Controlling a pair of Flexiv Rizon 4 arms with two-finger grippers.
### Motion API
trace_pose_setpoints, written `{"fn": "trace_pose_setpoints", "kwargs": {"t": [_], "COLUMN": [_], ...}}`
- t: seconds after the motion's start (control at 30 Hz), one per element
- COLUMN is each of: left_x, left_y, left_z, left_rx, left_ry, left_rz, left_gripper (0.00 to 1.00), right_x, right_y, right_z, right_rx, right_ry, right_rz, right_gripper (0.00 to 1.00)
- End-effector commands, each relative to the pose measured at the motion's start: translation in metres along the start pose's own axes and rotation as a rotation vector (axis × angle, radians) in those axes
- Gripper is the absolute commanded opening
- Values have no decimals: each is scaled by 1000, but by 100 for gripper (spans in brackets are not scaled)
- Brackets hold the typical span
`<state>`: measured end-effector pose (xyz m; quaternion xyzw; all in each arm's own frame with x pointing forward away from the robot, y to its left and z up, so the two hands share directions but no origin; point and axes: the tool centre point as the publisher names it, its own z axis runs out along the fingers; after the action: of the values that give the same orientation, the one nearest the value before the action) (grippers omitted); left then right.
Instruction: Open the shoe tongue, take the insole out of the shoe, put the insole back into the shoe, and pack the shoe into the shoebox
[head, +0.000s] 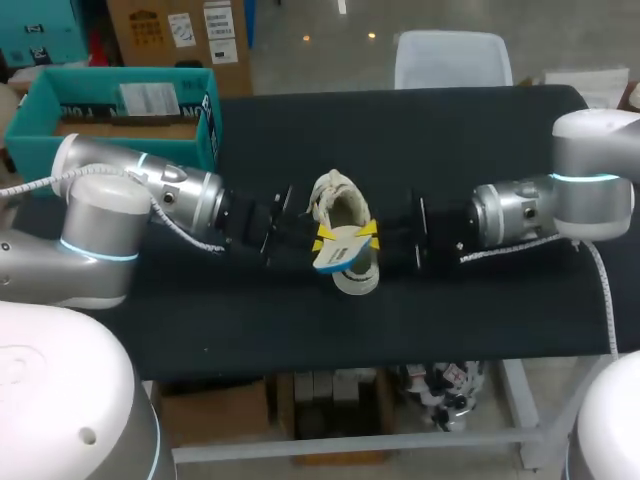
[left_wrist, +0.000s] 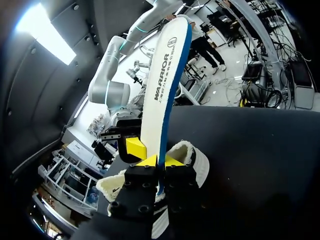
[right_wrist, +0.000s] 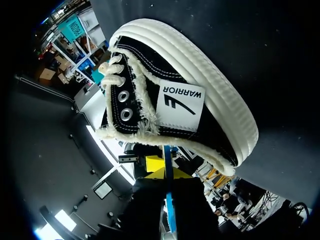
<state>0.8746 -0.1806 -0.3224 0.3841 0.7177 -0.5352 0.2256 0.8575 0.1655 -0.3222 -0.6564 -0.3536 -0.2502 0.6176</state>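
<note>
- Head view: the shoe (head: 338, 200) lies on the desk (head: 450, 150). The insole (head: 336, 252) is mostly out, just over the shoe's opening. The left pincer (head: 322, 241) and right pincer (head: 368, 231) meet it from opposite sides. The shoebox (head: 208, 120) stands well apart from the shoe.
- Left wrist view: the left pincer (left_wrist: 155, 161) is clamped on the insole (left_wrist: 162, 85), which stands upright with its lower end in the shoe (left_wrist: 197, 160).
- Right wrist view: the insole's blue edge (right_wrist: 170, 207) runs through the right pincer (right_wrist: 166, 174), apparently clamped. The shoe (right_wrist: 180, 100) is just ahead. The double hold probably steadies the flexible insole for re-insertion.
</note>
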Motion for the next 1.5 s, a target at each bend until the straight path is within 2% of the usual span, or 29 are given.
{"fn": "trace_pose_setpoints", "kwargs": {"t": [0.03,0.33,0.53,1.07,1.5], "left_x": [-3,-7,-9,-6,-8], "left_y": [7,12,12,25,39], "left_z": [3,6,11,19,23], "left_rx": [10,0,4,-13,-48], "left_ry": [16,47,97,187,189], "left_rz": [11,38,78,136,120], "left_gripper": [0,0,0,0,0], "right_x": [4,-1,-1,-2,-8], "right_y": [6,11,16,30,43], "right_z": [4,5,4,-2,0], "right_rx": [27,53,65,39,35], "right_ry": [-48,-145,-185,-237,-255], "right_rz": [12,21,14,-46,-32], "right_gripper": [0,0,0,0,0]}}
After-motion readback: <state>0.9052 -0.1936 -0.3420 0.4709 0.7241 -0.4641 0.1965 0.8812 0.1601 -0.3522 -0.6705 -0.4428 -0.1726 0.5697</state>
